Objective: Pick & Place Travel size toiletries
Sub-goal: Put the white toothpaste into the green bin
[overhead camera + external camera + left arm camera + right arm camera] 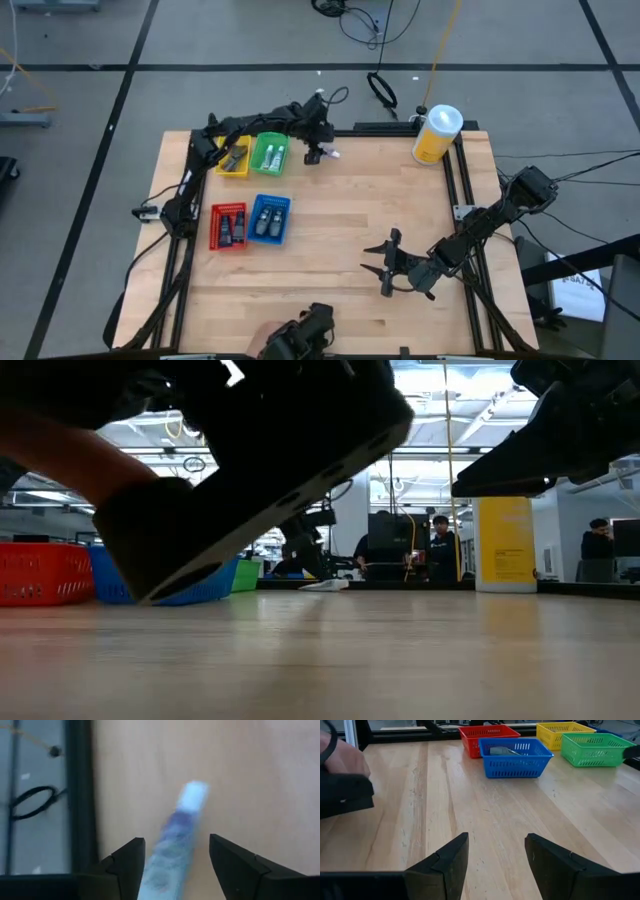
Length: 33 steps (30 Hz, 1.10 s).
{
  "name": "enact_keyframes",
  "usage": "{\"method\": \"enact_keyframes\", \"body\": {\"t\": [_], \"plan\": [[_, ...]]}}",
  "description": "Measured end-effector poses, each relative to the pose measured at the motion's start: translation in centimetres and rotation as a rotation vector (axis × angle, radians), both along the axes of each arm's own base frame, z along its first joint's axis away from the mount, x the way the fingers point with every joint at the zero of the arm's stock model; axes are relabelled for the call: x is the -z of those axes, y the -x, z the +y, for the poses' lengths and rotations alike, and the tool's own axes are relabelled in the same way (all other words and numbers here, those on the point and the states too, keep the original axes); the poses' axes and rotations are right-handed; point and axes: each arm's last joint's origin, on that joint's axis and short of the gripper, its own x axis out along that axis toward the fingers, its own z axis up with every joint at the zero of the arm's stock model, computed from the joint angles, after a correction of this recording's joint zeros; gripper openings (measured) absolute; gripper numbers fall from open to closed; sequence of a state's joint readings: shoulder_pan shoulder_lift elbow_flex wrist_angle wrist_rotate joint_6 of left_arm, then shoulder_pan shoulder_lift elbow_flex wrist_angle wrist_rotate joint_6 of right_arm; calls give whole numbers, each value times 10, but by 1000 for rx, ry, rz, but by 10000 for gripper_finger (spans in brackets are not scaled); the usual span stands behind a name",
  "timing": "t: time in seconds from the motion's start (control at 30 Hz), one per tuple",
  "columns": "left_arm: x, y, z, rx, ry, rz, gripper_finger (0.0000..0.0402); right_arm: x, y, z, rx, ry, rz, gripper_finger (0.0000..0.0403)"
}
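Left gripper (172,865) fingers apart, straddling a tube (177,835) on worktop (350,215) near far edge, untouched. Prob light, soft, slick; grip mid-body. Right gripper (495,852) fingers apart, empty, near right edge.

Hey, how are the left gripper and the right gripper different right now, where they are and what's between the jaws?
The left gripper reaches to the far edge of the table, beside the green plastic basket; the right gripper hovers nearer the front right. The left has a small white tube with blue marks between its open jaws; the right's open jaws frame only bare wooden table. Both are dark and two-fingered.
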<state>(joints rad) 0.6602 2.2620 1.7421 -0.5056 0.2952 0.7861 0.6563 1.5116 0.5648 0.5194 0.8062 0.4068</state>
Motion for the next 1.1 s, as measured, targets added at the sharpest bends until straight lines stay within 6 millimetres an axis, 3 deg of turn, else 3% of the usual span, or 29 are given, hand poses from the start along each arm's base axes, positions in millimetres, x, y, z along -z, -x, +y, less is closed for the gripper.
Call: {"method": "enact_keyframes", "body": {"t": [0.2, 0.5, 0.7, 0.87, 0.93, 1.1], "plan": [[-5, 3, 4, -33, 17, -20, 202, 0, 0, 0, 0, -1, -1, 187], [16, 14, 2, -38, 74, 134, 147, 0, 0, 0, -2, -4, -3, 187], [17, 10, -7, -71, 48, 196, 102, 0, 0, 2, -47, -25, 10, 187], [7, 12, -21, -79, -22, 325, 56, 0, 0, 2, -47, -24, 11, 187], [-1, 10, -24, -78, -22, 286, 42, 0, 0, 2, -47, -21, 13, 187], [-13, -7, -22, -267, -7, 107, 39, 1, 0, 1, -46, -16, 16, 187]]}}
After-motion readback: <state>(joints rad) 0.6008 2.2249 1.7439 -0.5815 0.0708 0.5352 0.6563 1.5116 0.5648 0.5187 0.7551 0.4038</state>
